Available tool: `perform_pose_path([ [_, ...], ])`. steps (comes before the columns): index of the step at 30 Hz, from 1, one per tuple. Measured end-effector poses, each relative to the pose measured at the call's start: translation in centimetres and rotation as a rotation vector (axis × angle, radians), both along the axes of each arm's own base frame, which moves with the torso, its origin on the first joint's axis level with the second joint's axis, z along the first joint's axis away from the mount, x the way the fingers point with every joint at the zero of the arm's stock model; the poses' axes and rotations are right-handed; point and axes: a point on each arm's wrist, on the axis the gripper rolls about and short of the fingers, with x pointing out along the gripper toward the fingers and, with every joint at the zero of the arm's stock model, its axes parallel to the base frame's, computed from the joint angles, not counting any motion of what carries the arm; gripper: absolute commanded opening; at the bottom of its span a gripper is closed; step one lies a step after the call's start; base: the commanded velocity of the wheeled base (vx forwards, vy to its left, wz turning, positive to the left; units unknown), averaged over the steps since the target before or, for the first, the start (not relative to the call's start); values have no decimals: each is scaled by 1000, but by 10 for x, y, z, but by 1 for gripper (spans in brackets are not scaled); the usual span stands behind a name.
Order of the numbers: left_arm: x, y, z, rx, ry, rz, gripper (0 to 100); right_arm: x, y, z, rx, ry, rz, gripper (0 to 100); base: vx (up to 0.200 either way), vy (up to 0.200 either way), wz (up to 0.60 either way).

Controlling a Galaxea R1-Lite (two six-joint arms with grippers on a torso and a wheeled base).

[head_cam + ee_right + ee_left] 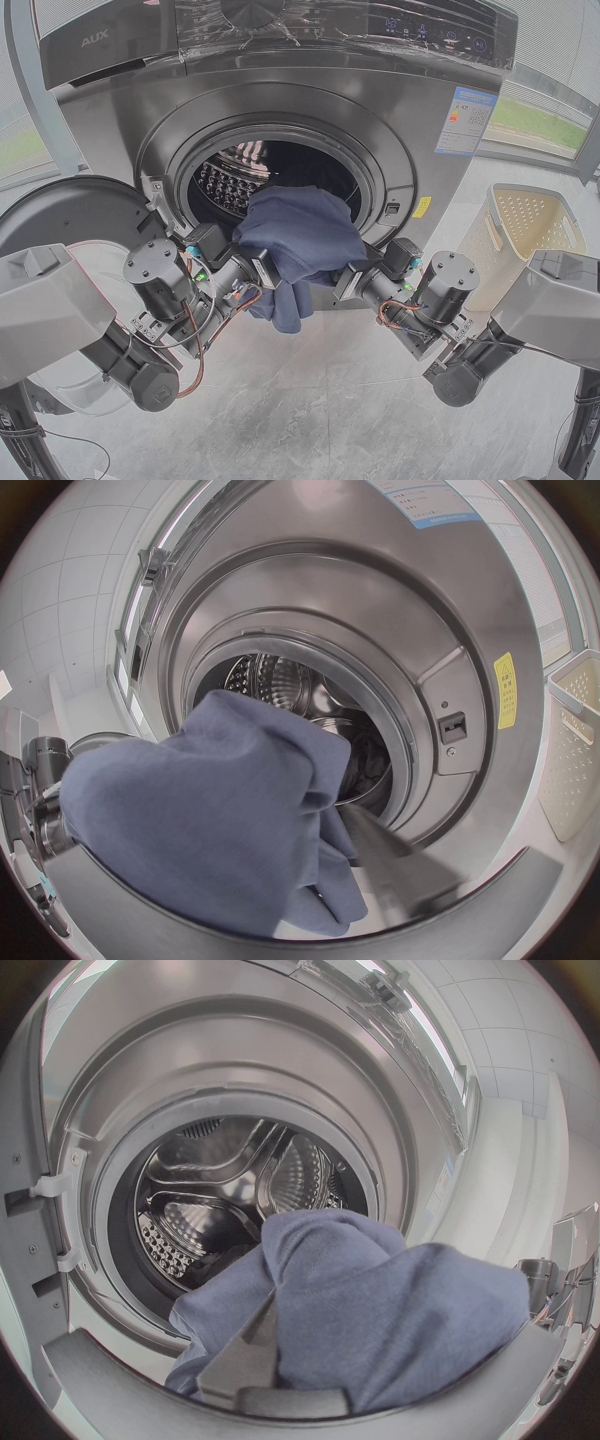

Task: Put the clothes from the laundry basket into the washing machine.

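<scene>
Grey tiled floor (350, 406) beneath washing machine (281, 94), laundry basket (531, 225) alongside.

A grey marbled tile floor (325, 406) is spread across the near ground. A left window (15, 125) and a right window (556, 50) are set at the far side, and green grass (544, 122) is seen through them.

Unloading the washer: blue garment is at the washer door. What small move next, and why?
Probably let go with the right claw and draw the blue garment out of the drum with the left. It sits bunched at the opening's lower rim between left claw and right claw, with a tail hanging outside, so the left claw can pull it clear.
</scene>
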Motion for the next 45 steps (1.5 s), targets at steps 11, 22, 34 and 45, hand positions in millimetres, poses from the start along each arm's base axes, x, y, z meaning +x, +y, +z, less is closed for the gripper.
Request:
perform_pose_path([
  [11, -26, 18, -6, 45, 61, -3, 0, -52, -25, -47, -240, 172, 129, 100, 0, 0, 0],
  [22, -65, 43, -18, 116, 146, -8, 0, -78, -50, -61, -336, 261, 158, 100, 0, 0, 0],
  [34, -76, 50, -24, 137, 178, -10, 0, -54, -78, -41, -280, 209, 30, 100, 0, 0, 0],
  [45, -70, 48, -19, 124, 155, 10, 0, -89, -76, -45, -331, 241, 242, 100, 0, 0, 0],
])
